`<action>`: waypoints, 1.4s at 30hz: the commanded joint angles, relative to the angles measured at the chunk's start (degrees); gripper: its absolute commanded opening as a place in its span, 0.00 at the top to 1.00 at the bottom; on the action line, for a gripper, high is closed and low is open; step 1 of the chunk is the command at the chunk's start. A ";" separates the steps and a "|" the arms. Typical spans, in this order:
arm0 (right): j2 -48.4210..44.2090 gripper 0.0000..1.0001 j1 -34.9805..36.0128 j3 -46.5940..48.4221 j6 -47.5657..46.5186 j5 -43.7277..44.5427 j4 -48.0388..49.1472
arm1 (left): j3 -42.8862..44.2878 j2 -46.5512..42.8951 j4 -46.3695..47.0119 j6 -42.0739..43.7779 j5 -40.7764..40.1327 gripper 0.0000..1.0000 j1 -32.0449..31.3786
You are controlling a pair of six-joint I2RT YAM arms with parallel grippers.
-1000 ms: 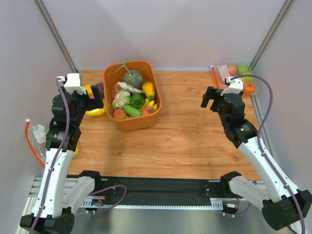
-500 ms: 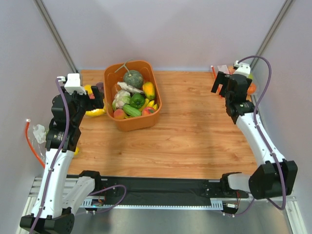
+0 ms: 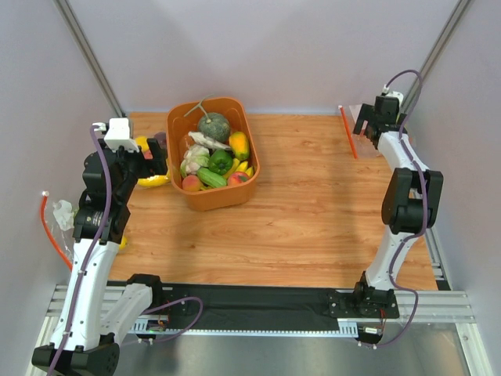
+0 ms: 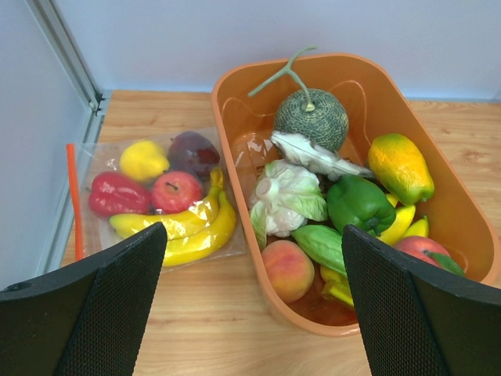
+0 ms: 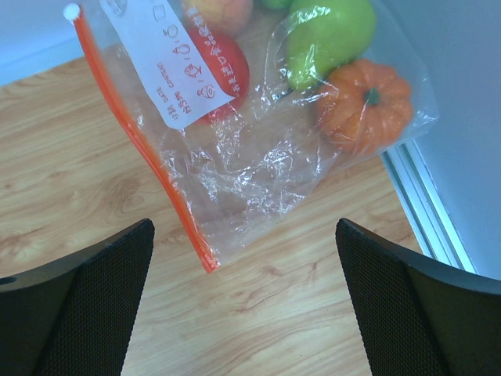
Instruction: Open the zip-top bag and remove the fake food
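Wooden table (image 5: 78,196) looks slick: right pincer (image 5: 244,313), spread empty above the zip-top bag (image 5: 258,164), may just slide its thin plastic.

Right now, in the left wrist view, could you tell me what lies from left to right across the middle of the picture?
Orange zip strip → red pepper → red apple → pale cabbage → green pepper → yellow-orange mango; the last three sit inside the orange basket.
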 commanded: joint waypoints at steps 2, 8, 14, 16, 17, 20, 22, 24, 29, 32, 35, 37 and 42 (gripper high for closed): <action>5.29 0.00 0.40 5.61 -2.41 -2.63 -3.65 | 0.05 0.00 1.80 1.05 0.77 0.01 0.12; 7.58 0.00 0.40 3.16 -3.29 -5.26 -2.52 | -0.04 0.52 1.89 0.96 0.77 0.01 0.12; 9.69 0.00 0.48 3.24 -5.57 -5.71 -3.66 | -0.13 0.79 1.80 1.05 0.77 0.01 0.12; 10.57 0.00 0.57 3.59 -6.71 -5.44 -4.71 | -0.04 0.79 1.80 1.14 0.77 0.01 0.21; 10.84 0.00 0.57 3.77 -6.81 -5.27 -5.15 | -0.04 0.79 1.80 1.05 0.77 0.01 0.12; 12.41 0.00 0.83 5.70 -8.37 -4.13 -7.43 | -0.04 0.79 1.71 1.14 0.77 0.01 0.12; 13.21 0.00 1.01 7.28 -8.56 -3.25 -9.28 | -0.04 0.79 1.80 1.14 0.77 0.01 0.12; 14.26 0.00 1.45 8.77 -9.09 -1.15 -11.03 | -0.04 0.79 1.80 1.14 0.77 0.01 0.12; 16.37 0.04 2.24 10.18 -10.06 3.34 -12.79 | -0.04 0.61 1.71 1.05 0.77 0.01 0.12; 16.29 0.10 2.24 9.92 -9.71 4.49 -12.27 | -0.13 0.70 1.80 1.14 0.77 0.01 0.12; 16.37 0.20 2.24 9.92 -9.71 5.45 -11.66 | -0.13 0.61 1.80 1.05 0.77 0.01 0.12; 16.55 0.26 2.24 10.18 -10.06 6.07 -11.74 | -0.13 0.52 1.80 1.14 0.77 0.01 0.12; 18.57 0.37 2.24 13.52 -10.67 5.63 -13.41 | -0.21 0.70 1.80 1.22 0.69 0.01 0.12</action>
